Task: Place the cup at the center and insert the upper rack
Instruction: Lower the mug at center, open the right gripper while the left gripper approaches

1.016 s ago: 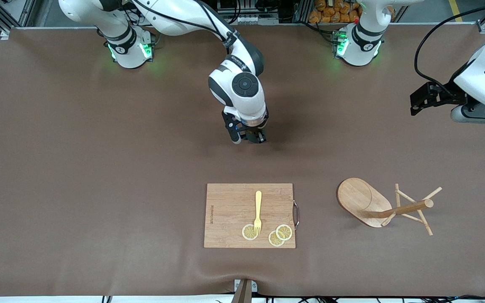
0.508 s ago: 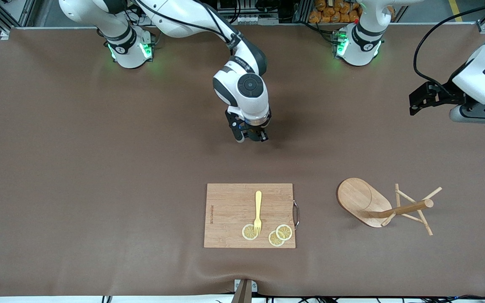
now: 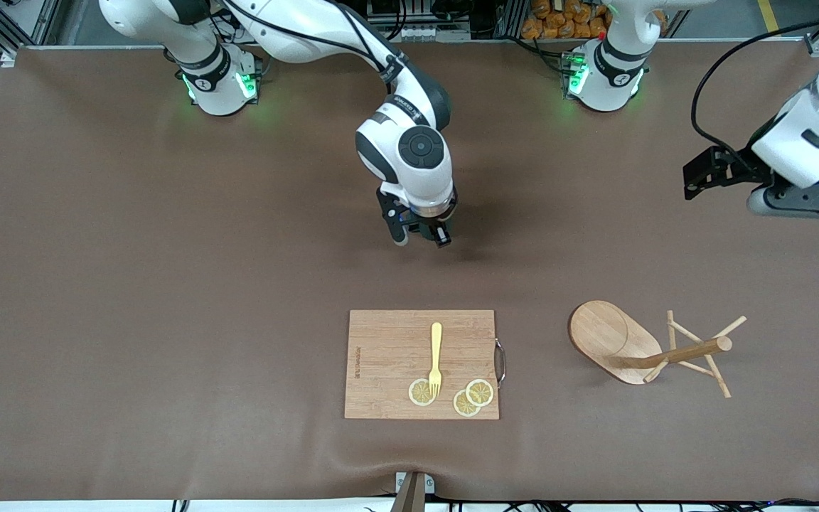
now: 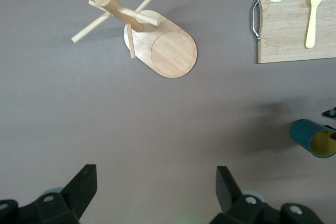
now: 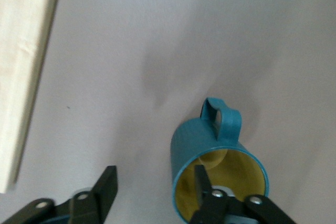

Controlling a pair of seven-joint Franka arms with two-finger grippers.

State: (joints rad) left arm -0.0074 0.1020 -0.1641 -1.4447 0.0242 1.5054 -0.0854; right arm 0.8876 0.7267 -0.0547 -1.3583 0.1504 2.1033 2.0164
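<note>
The dark teal cup (image 5: 218,163) with a yellowish inside stands upright on the brown table (image 3: 168,284) near its middle, farther from the front camera than the cutting board. My right gripper (image 5: 155,174) is open right over it, one finger (image 5: 202,182) dipping inside the rim and the other outside, neither pressing the wall. From the front the cup is hidden under that gripper (image 3: 420,238); the left wrist view shows the cup (image 4: 314,137). The upper rack (image 3: 612,341), a wooden mug tree, stands upright on its base toward the left arm's end. My left gripper (image 4: 156,177) hangs open and empty above the table.
A bamboo cutting board (image 3: 395,355) with a metal handle lies nearer the front camera than the cup. It carries a yellow fork (image 3: 436,359) and three lemon slices (image 3: 479,392). The upright rack's thin pegs (image 3: 708,355) stick out toward the left arm's end.
My right gripper has opened and let go of the cup, which stays standing on the table. The left arm has drifted a little lower in the front view, still open.
</note>
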